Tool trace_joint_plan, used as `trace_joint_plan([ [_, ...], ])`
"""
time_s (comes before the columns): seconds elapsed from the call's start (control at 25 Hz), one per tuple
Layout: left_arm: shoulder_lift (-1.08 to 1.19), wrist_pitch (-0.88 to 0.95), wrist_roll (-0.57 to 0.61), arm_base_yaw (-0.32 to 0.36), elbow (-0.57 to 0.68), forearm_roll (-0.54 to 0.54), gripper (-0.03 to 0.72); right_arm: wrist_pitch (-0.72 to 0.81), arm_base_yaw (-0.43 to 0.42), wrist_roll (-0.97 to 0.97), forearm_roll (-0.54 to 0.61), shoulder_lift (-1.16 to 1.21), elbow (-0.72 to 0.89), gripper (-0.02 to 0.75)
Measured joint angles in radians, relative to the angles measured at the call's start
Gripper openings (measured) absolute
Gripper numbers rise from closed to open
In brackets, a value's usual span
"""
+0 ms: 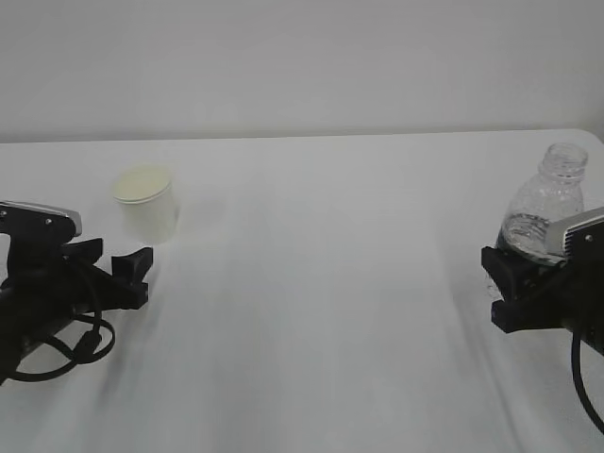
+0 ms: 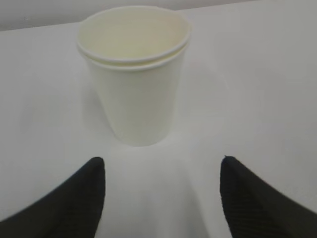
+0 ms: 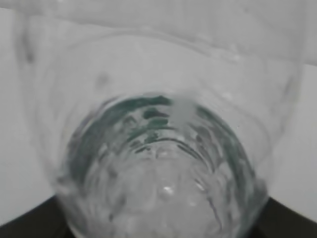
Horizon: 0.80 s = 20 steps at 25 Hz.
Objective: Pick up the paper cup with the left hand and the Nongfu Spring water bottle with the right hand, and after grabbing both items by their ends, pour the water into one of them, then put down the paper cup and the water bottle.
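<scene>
Step in hand: judged as the approach to the paper cup, with the bottle already gripped; neither thing looks lifted.
Paper cup [image 1: 146,202]: stands upright on the white worktop [image 1: 321,283], far from the bottle, toward the left edge of the exterior view.
Left pincer [image 1: 138,274]: wide open and empty, just in front of the paper cup and apart from it.
Nongfu Spring water bottle [image 1: 545,208]: upright, capless, across the worktop from the paper cup.
Right pincer [image 1: 510,293]: set around the bottle's lower body; jaws partly apart, and whether they press the plastic I cannot tell.
Doing it well: slide the left pincer forward, centred on the paper cup, and close gently so the thin wall does not crush; keep the bottle vertical while gripping.
Left wrist view adds: the paper cup [image 2: 134,74] shows a doubled rim, perhaps two nested, centred between the black fingers [image 2: 79,198].
Right wrist view adds: water [image 3: 163,183] in the bottle [image 3: 158,148], with green label tint.
Exterior view adds: how far apart both things stand.
</scene>
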Motion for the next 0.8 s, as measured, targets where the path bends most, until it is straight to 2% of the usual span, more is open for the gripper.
trace_joint_plan([
  [0.2,0.024,0.0,0.0,0.0,-0.038,0.013,0.524,0.0,0.0,-0.002,-0.001,0.0,0.0,0.421],
  [0.32,0.024,0.0,0.0,0.024,-0.052,0.057,0.524,0.0,0.0,-0.003,-0.001,0.0,0.0,0.421],
  [0.68,0.029,0.0,-0.062,0.191,-0.061,0.237,0.524,0.0,0.0,-0.003,-0.006,0.0,0.0,0.421],
  [0.8,0.029,0.0,-0.072,0.22,-0.076,0.302,0.524,0.0,0.0,-0.003,-0.012,0.0,0.0,0.421],
])
